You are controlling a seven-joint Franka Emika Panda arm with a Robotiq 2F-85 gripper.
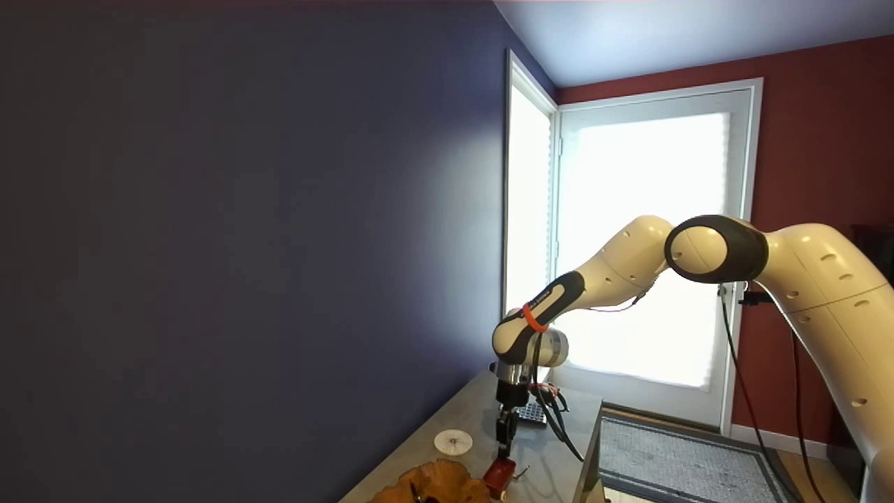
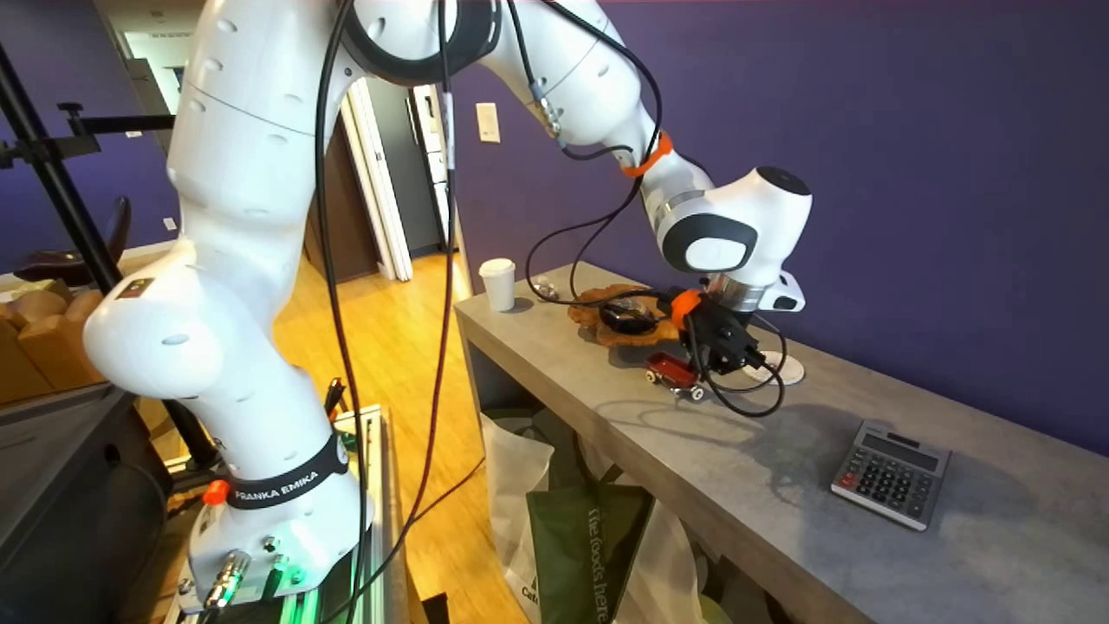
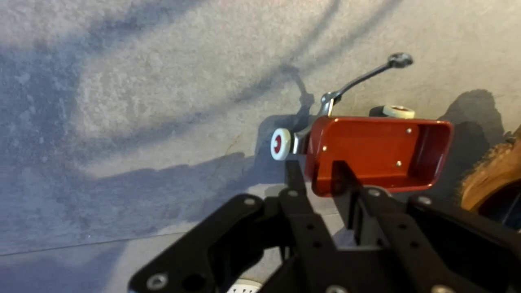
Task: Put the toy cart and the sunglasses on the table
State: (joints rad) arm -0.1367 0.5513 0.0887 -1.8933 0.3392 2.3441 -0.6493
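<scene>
Grey table (image 2: 736, 459), cart (image 3: 384, 150) near wooden bowl (image 1: 454, 478), sunglasses (image 2: 628, 319) apparently inside; calculator (image 2: 892, 472)

White lidded cup (image 2: 497, 286) seen near brown irregular wooden bowl (image 1: 450, 478); round white disc (image 1: 453, 443) seen between bowl and grey rectangular calculator (image 2: 892, 475); green lettered bag (image 2: 572, 537) flanked by white bags (image 2: 517, 485).

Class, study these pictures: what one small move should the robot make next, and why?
Probably raise the jaws straight up, slowly. In an exterior view the toy cart seems to rest on the table, and the wrist view shows the jaws standing apart, seemingly astride one end of the toy cart, so a sideways move might drag or tip it.
</scene>
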